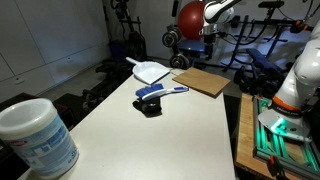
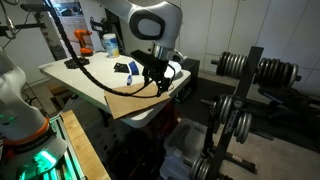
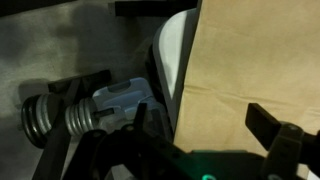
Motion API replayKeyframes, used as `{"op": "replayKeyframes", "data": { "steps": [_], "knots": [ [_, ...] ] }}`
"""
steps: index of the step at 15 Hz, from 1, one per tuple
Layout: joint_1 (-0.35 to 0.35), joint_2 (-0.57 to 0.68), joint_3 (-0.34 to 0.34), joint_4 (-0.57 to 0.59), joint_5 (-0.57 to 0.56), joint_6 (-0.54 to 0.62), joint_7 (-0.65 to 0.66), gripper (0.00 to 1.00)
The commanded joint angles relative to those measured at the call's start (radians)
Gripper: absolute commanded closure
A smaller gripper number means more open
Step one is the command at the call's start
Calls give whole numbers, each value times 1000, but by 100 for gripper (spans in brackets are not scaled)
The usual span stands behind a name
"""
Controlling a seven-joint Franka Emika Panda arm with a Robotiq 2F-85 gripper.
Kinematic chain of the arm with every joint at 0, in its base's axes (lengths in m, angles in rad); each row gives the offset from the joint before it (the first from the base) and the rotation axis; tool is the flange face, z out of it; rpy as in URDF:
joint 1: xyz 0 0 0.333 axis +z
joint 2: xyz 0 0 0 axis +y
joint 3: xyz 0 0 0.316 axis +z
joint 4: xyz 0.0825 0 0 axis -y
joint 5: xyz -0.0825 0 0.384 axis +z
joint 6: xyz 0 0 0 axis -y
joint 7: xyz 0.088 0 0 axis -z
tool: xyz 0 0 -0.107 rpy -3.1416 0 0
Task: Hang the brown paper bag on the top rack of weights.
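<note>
The brown paper bag (image 1: pixel 203 80) lies flat on the white table (image 1: pixel 170 135), near its far edge. It also shows in an exterior view (image 2: pixel 137 100) at the table's corner. My gripper (image 2: pixel 154 74) hangs well above the bag with its fingers open and empty. In the wrist view the bag (image 3: pixel 245 60) fills the right side, and my gripper (image 3: pixel 205 125) has one dark finger over it and the other left of its edge. The weight rack (image 2: pixel 240 100) stands on the floor beyond the table, with its top row of weights (image 2: pixel 265 68).
A white dustpan (image 1: pixel 150 70) and a blue brush (image 1: pixel 160 93) lie on the table near the bag. A white tub (image 1: pixel 35 135) stands at the near corner. Dumbbell weights (image 3: pixel 50 115) show on the floor below the table edge. Exercise equipment (image 1: pixel 185 25) stands behind.
</note>
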Motion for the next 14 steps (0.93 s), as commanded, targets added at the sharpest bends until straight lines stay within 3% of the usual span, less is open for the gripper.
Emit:
{"op": "replayKeyframes", "data": {
  "steps": [1, 6, 11, 14],
  "knots": [
    [-20, 29, 8, 9, 17, 14, -47, 0],
    [-45, 75, 9, 5, 59, 84, -136, 0],
    [-86, 148, 33, 15, 293, 165, -211, 0],
    [-103, 189, 46, 26, 372, 176, -237, 0]
  ]
}}
